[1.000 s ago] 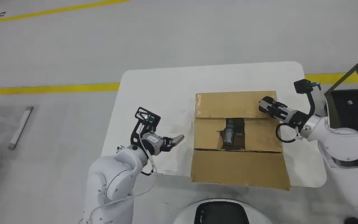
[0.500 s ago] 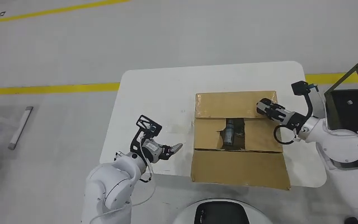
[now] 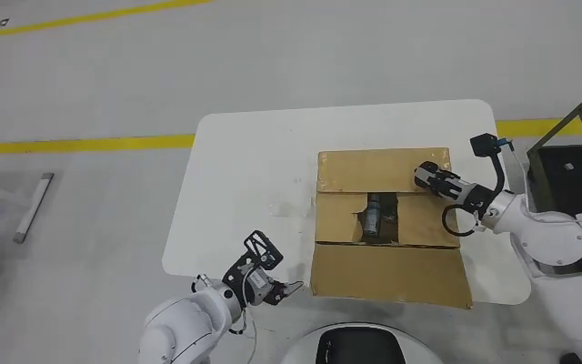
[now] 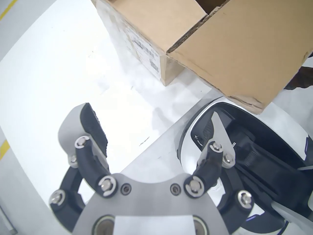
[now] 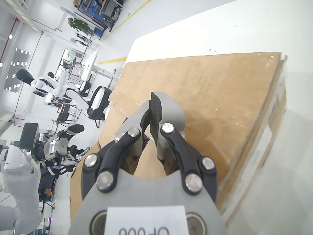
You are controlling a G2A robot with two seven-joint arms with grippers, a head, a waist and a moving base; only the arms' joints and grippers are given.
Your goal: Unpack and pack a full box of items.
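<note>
A brown cardboard box (image 3: 382,169) stands on the right half of the white table (image 3: 255,155). Its top flaps lie partly folded in, and a gap between them shows a dark item (image 3: 376,218) inside. My left gripper (image 3: 284,291) is open with nothing between its fingers. It hovers at the table's near edge, left of the box's (image 4: 156,18) near flap; the left gripper (image 4: 154,128) looks toward that corner. My right gripper (image 3: 424,175) is shut above the right end of the box's far flap. Nothing shows between the right gripper's (image 5: 153,107) pads.
Bare table surface lies left of the box and behind it. A dark rack (image 3: 556,173) stands just past the table's right edge. The box's near flap (image 3: 391,278) overhangs toward the table's front edge. Yellow floor lines run behind the table.
My left arm has drawn back from beside the box's left side to the table's near edge. My right gripper has crept slightly leftward over the box top.
</note>
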